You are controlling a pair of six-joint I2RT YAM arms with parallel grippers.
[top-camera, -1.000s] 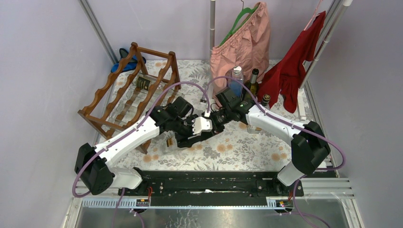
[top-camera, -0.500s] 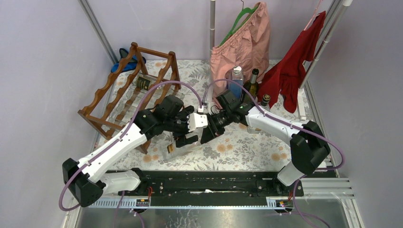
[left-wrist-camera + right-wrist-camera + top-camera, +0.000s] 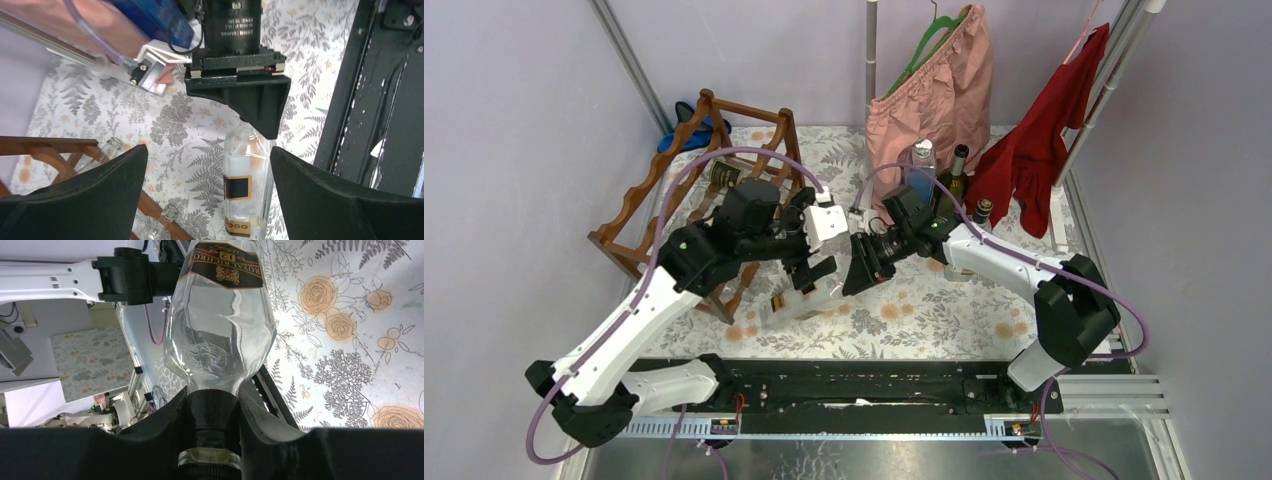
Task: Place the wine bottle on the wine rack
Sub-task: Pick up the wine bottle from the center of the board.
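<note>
We look down on a floral cloth spread over the table, with pale purple walls behind it. A pink garment and a red one hang at the back, above a few upright bottles.

The wine rack stands at the back left with clear glass bottles already in it. The clear wine bottle is off the rack, on the near side of it toward the middle of the table.

From above, the right gripper meets the bottle's end, but we cannot make out the grip there. Its own wrist camera settles this: the right gripper has its fingers clamped on the black-capped neck, and the glass body with its black and gold label stretches away from them.

The left wrist view adds that the left gripper is spread wide, with the bottle below its fingers and untouched. It also catches a wooden rail of the rack.
</note>
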